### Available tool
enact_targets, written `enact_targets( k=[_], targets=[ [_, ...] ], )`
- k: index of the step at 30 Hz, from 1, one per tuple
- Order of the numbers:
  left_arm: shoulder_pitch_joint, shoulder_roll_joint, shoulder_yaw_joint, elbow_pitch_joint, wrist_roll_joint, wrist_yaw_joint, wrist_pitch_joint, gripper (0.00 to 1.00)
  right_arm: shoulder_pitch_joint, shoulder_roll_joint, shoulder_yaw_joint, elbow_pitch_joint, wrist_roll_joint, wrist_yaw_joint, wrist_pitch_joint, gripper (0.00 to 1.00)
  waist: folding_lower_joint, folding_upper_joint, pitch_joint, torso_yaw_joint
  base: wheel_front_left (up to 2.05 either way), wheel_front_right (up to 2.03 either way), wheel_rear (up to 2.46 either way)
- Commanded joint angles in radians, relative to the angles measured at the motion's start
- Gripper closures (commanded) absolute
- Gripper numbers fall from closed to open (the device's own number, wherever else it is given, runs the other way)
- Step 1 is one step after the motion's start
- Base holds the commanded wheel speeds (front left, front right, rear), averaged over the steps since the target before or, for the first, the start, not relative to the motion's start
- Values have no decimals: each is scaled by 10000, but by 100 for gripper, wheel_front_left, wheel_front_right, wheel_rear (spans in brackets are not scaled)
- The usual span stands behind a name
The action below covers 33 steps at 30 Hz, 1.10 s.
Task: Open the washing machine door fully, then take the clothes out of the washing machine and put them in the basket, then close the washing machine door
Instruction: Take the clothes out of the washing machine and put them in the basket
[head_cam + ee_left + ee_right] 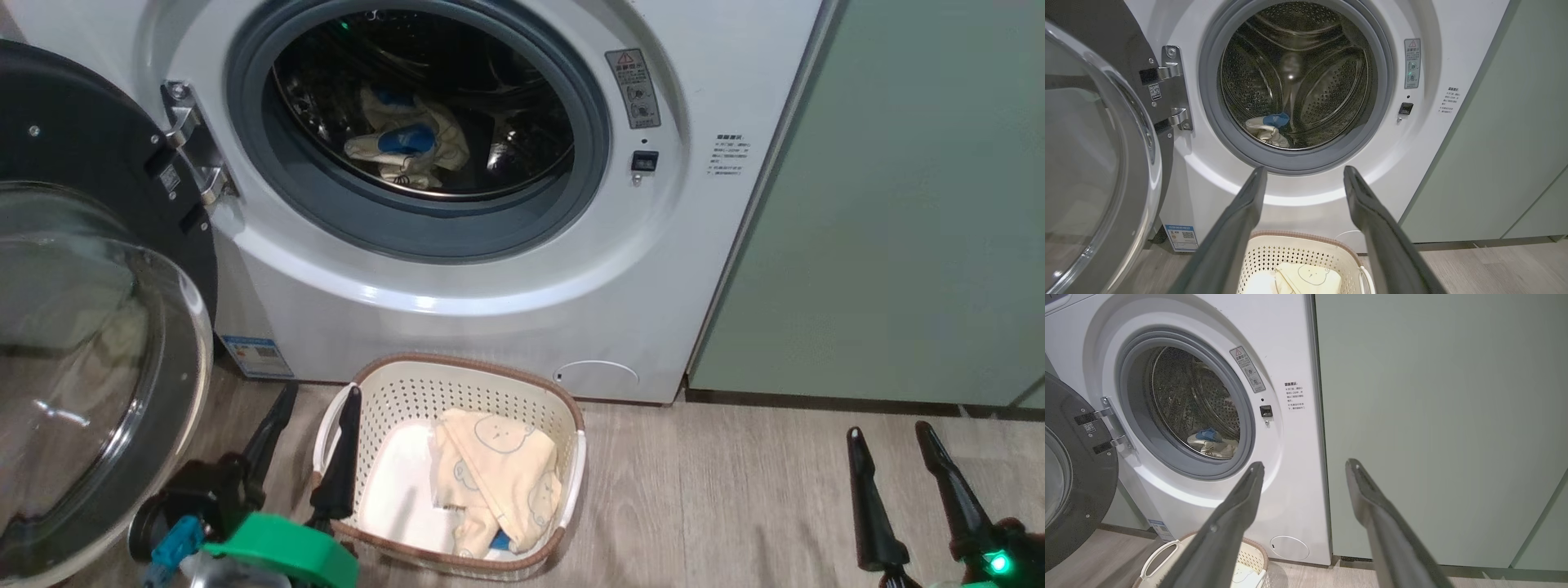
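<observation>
The white washing machine (506, 269) stands with its door (90, 343) swung wide to the left on its hinge. Cream-and-blue clothes (408, 143) lie low in the drum, seen too as clothes (1269, 128) and clothes (1211, 443). On the floor below the mouth sits the cream basket (563, 408) with one cream garment (498, 474) inside. My left gripper (318, 400) is open, empty, one finger over the basket's left rim. My right gripper (890, 433) is open and empty at the lower right, above bare floor.
Pale green cabinet fronts (898, 204) stand flush to the machine's right. Wood-look floor (735, 490) stretches between the basket and my right gripper. The door's glass bowl bulges out at the left, close beside my left arm.
</observation>
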<state>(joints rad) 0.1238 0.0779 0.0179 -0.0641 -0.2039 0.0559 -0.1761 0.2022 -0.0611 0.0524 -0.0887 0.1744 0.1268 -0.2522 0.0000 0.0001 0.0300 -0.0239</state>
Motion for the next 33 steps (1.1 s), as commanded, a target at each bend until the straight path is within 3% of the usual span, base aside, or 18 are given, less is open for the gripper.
enact_targets(
  k=[1, 18, 33],
  targets=[
    [-271, 138, 299, -397, -37, 54, 9, 0, -182, -149, 201, -346, -44, 39, -95, 0, 0, -1, 12, -3, 0, 0, 0],
    [-1094, 318, 66, 7, -177, -58, 67, 0, -572, -254, 383, -406, -18, 39, -95, 0, 0, -1, 671, -139, 0, 0, 0],
    [-4962, 1213, -183, 1623, 149, -377, 537, 0, -1825, -182, 458, -764, -38, 39, -95, 0, 0, -1, 3187, -407, 0, 0, 0]
  ],
)
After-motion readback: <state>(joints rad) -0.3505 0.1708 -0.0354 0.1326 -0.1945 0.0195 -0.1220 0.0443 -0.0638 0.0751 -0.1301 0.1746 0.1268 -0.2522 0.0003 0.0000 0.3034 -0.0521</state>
